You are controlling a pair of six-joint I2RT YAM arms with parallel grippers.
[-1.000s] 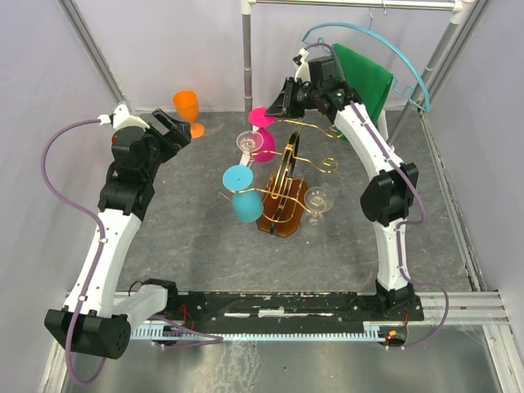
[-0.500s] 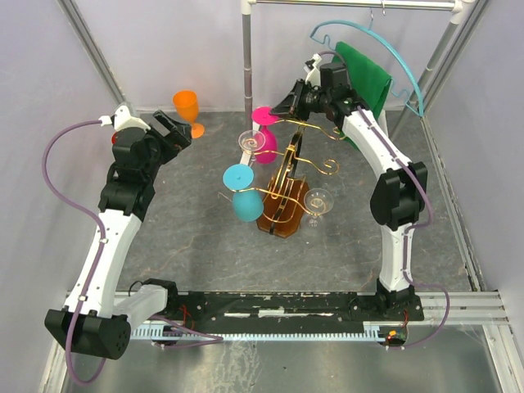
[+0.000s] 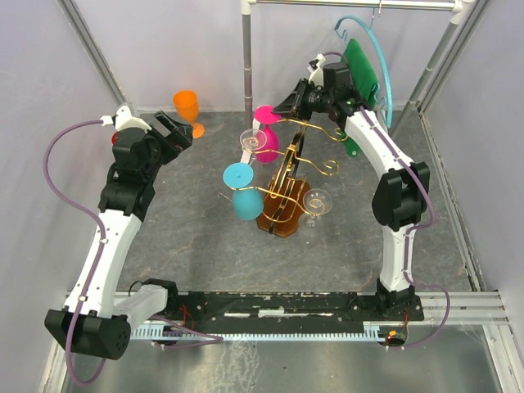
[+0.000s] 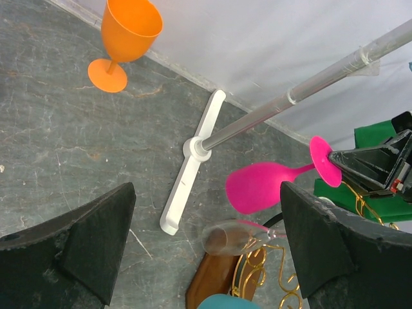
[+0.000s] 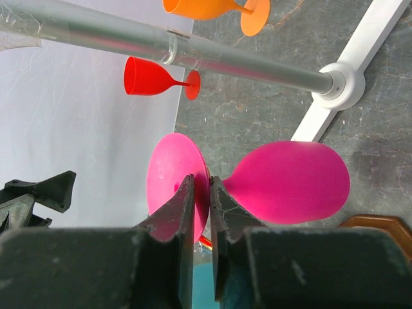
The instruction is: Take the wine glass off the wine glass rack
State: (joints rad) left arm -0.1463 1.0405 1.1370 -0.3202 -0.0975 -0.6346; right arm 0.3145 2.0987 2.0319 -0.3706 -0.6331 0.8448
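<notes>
I log the wine glass rack [image 3: 282,205] mid-table [image 3: 188,237]. A wine glass [image 3: 263,115] hangs at its far side, other glasses [image 3: 245,202] at its left and right. Lone goblet [image 3: 187,109] stands by the far edge, left. Rail post [image 3: 246,74] behind the rack.

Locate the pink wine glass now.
Top view: the pink wine glass is at the rack's far side, beside a clear glass, foot pinched by the right gripper.

right tool [image 5: 201,185] has clamped pink wine glass [image 5: 290,183] foot

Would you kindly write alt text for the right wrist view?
The right gripper pinches the round foot of a pink plastic wine glass. Beyond it are a grey metal rail, a red goblet and an orange goblet.
</notes>
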